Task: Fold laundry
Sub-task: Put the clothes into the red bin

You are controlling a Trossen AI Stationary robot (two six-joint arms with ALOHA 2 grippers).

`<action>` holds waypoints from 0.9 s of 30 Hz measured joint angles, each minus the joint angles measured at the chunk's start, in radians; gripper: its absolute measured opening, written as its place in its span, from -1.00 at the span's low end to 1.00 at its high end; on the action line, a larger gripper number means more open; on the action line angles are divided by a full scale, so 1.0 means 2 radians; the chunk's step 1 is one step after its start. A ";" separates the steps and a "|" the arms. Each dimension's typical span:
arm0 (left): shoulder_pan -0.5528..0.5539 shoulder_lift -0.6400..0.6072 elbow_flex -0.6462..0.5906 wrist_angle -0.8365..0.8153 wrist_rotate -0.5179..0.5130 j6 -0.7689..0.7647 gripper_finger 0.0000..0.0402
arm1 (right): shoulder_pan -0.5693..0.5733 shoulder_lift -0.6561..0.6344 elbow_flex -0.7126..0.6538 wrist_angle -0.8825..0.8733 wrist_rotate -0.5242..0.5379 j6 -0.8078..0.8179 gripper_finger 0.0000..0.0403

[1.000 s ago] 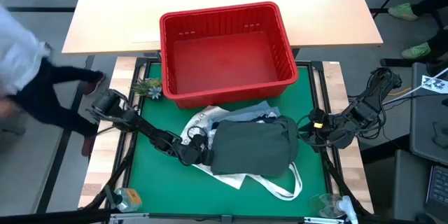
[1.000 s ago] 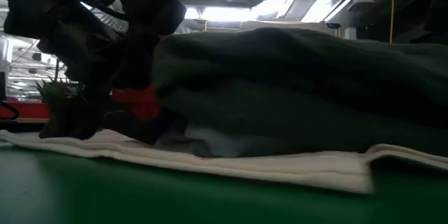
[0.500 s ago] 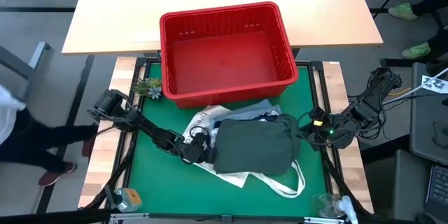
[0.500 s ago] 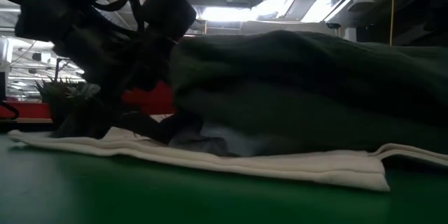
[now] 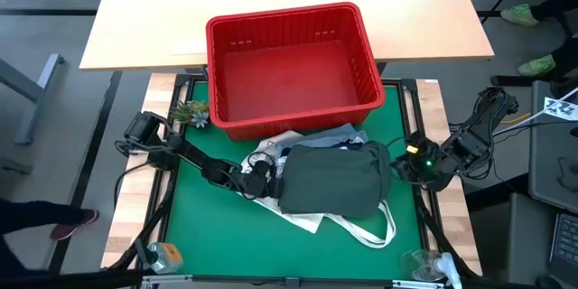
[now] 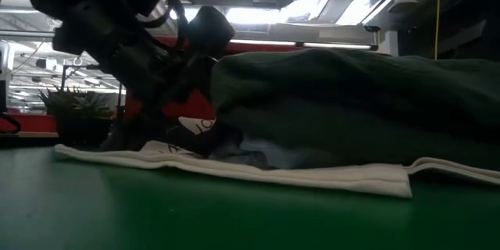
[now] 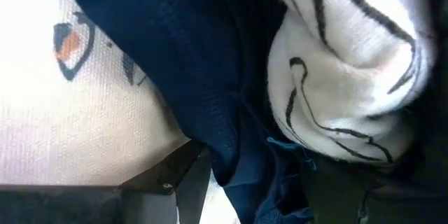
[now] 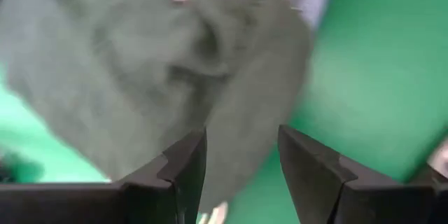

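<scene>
No legible writing on tote bag [image 5: 307, 219]

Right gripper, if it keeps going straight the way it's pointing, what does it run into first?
Most likely the dark olive green garment: the right gripper, fingers open, faces its edge from just beside the pile on the green mat. How far off is unclear.

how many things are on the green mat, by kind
garments: 4 showing: dark olive green, navy blue, light blue denim, white with dark print
tote bags: 1
red baskets: 1, partly on the mat
total: 6
</scene>
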 joint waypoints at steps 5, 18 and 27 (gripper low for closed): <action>0.023 0.000 0.000 -0.009 0.040 0.012 -0.02 | 0.000 -0.013 0.000 -0.051 -0.026 0.069 -0.12; 0.074 0.000 0.000 -0.013 0.153 0.049 -0.02 | 0.000 -0.026 -0.016 -0.034 -0.037 0.084 -0.12; 0.080 0.000 0.000 -0.014 0.168 0.050 -0.02 | 0.000 -0.019 -0.015 -0.045 -0.024 0.121 -0.12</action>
